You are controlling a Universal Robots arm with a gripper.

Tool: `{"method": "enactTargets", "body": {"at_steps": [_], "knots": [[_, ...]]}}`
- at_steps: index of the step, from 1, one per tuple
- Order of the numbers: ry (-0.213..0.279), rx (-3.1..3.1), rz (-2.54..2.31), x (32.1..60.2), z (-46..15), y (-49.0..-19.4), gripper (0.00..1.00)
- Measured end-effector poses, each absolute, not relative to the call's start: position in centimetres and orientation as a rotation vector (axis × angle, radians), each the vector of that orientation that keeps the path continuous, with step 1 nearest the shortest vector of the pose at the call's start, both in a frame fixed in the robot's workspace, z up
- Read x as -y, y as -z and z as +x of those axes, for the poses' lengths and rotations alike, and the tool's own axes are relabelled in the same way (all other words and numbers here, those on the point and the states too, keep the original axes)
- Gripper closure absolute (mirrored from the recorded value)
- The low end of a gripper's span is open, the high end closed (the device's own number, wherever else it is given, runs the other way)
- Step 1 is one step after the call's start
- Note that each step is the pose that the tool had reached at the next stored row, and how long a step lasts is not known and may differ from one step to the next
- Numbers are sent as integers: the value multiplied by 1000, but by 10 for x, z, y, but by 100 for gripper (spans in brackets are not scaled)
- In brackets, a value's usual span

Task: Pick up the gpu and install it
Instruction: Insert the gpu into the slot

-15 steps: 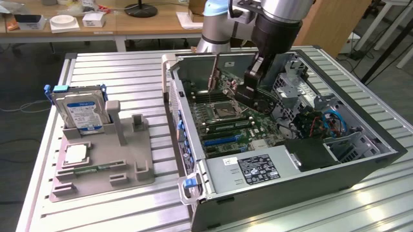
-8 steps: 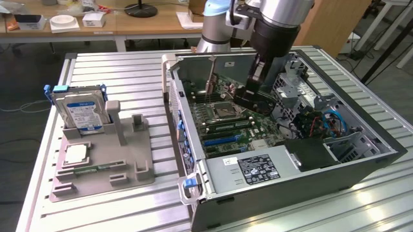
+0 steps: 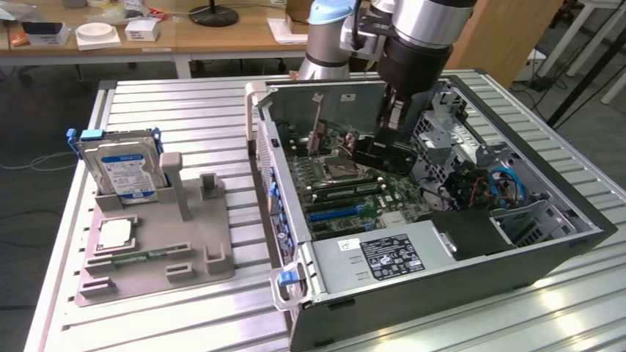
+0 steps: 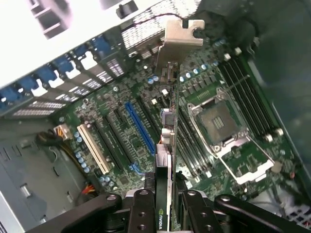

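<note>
My gripper [image 4: 164,196] is shut on the gpu [image 4: 166,145], a dark thin card seen edge-on with a silvery end bracket [image 4: 181,36] at its far end. The card hangs over the motherboard [image 4: 112,121], between the blue slot [image 4: 140,127] and the empty processor socket [image 4: 221,124]. I cannot tell whether its lower edge touches a slot. In the exterior view the gripper [image 3: 377,152] is down inside the open computer case [image 3: 558,246], and the gpu [image 3: 319,132] stands upright near the case's rear wall.
On the exterior view's left a grey holder [image 3: 161,275] carries a silver hard drive with a blue label [image 3: 122,172], a square chip [image 3: 114,233] and a narrow green memory stick [image 3: 146,257]. The power supply [image 3: 386,257] and drive cage [image 3: 459,139] crowd the case.
</note>
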State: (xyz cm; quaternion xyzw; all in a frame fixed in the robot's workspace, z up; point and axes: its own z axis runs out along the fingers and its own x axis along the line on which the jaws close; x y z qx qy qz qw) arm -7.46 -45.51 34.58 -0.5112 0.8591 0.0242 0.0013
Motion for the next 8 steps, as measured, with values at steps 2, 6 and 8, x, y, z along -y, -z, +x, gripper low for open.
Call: {"method": "enactTargets", "body": {"at_steps": [2, 6, 8], "knots": [[-76, -2668, -1653, 455, -75, -344, 74], [-76, -2607, -1751, 455, -75, -341, 74], [-76, -2576, -1798, 455, -75, -339, 74]]}}
